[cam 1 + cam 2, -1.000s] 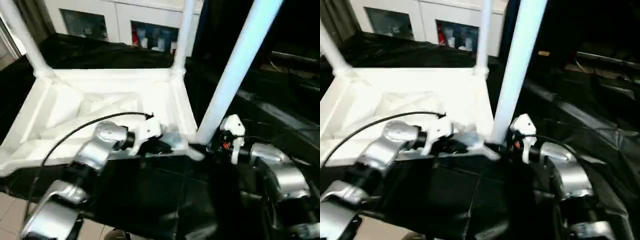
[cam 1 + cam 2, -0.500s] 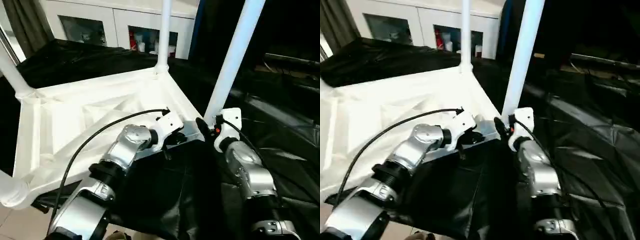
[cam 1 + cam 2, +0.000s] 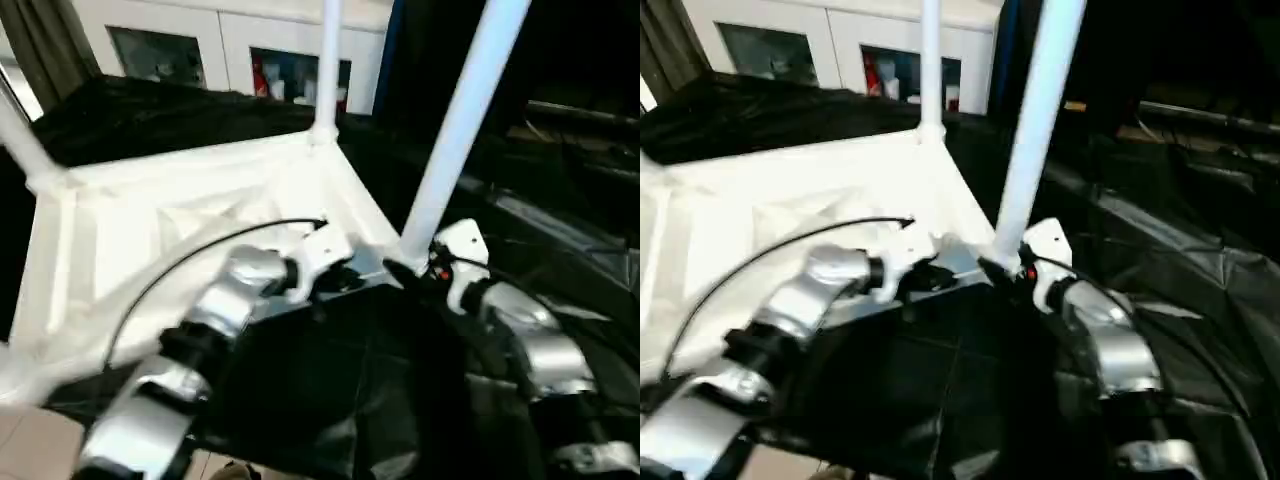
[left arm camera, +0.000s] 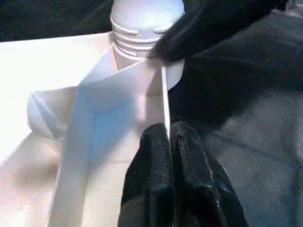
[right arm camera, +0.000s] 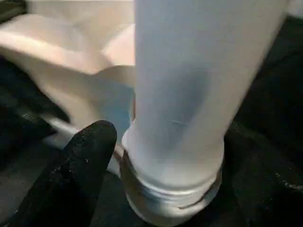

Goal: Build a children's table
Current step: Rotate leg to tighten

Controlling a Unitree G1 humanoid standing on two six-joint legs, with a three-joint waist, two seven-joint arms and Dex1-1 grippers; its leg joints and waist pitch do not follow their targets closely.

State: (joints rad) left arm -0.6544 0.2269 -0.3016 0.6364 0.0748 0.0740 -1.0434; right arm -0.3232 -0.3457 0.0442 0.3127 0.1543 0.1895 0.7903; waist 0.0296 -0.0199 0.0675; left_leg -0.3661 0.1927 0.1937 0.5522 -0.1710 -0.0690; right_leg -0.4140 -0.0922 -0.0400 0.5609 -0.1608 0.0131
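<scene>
Both grippers are staying at the same corner of the tabletop as a second ago, while the head camera's view is shifting a little. The left gripper (image 4: 169, 130) is clenched, its two black fingers (image 4: 152, 156) pinching the thin raised rim between them just beside the rounded corner socket (image 4: 142, 28). The right gripper (image 3: 408, 274) is sitting on the other side of that socket, right at the foot of the long white tube leg (image 3: 455, 130). Whether it is clamping the leg or is released cannot be told. That leg is standing in the socket, leaning slightly away from upright.

The white plastic rectangular tabletop (image 3: 150, 220) is lying underside up on the black-draped bench (image 3: 370, 380), spreading away from the socket toward the robot's left and the far side. A second white tube leg (image 3: 328, 60) is rising from the corner directly beyond the socket, and a third (image 3: 20, 135) is standing at the far left corner. A thin black cable (image 3: 170, 270) is arching over the left forearm, near the socket. White cabinets with glass doors (image 3: 230, 60) are standing well beyond the socket, behind the bench.
</scene>
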